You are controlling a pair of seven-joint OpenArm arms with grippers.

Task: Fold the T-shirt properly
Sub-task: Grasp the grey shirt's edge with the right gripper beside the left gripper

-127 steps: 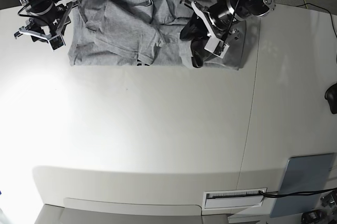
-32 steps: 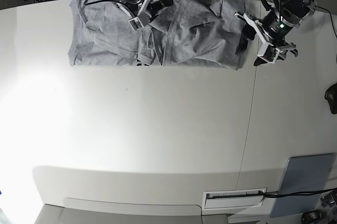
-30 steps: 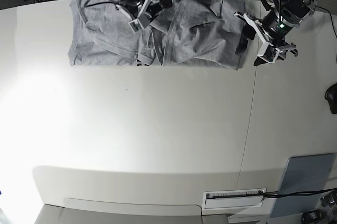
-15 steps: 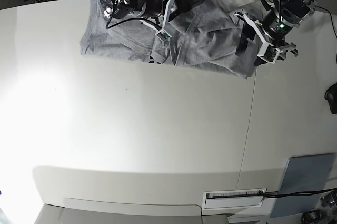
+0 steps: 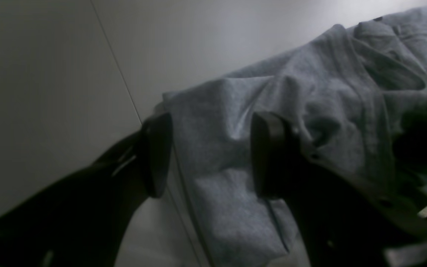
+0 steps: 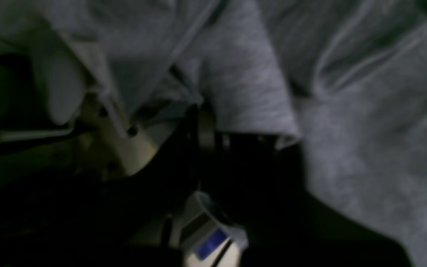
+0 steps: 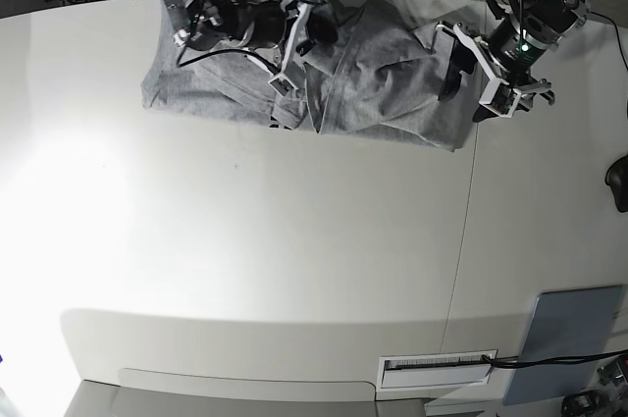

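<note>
The heather-grey T-shirt point(image 7: 383, 83) lies crumpled along the table's far edge, its front edge slanting down to the right. My right gripper point(image 7: 292, 52) sits over the shirt's middle, shut on a bunched fold of the T-shirt point(image 6: 235, 96) that drapes out of its jaws. At the shirt's right end my left gripper point(image 7: 467, 93) stands open. In the left wrist view its two dark fingers point(image 5: 269, 155) straddle the corner of the T-shirt point(image 5: 213, 148), one on the cloth and one at its edge by the table seam.
A grey-blue flat pad point(image 7: 569, 338) lies at the front right corner beside a white label slot point(image 7: 437, 370). A dark object point(image 7: 618, 183) pokes in at the right edge. A seam point(image 7: 463, 240) runs down the white table. Cables crowd the back edge.
My right gripper has shut on a fold at the shirt's middle and moved right, dragging the cloth askew; the shirt's right corner slid toward the seam. The left arm has moved right and opened.
</note>
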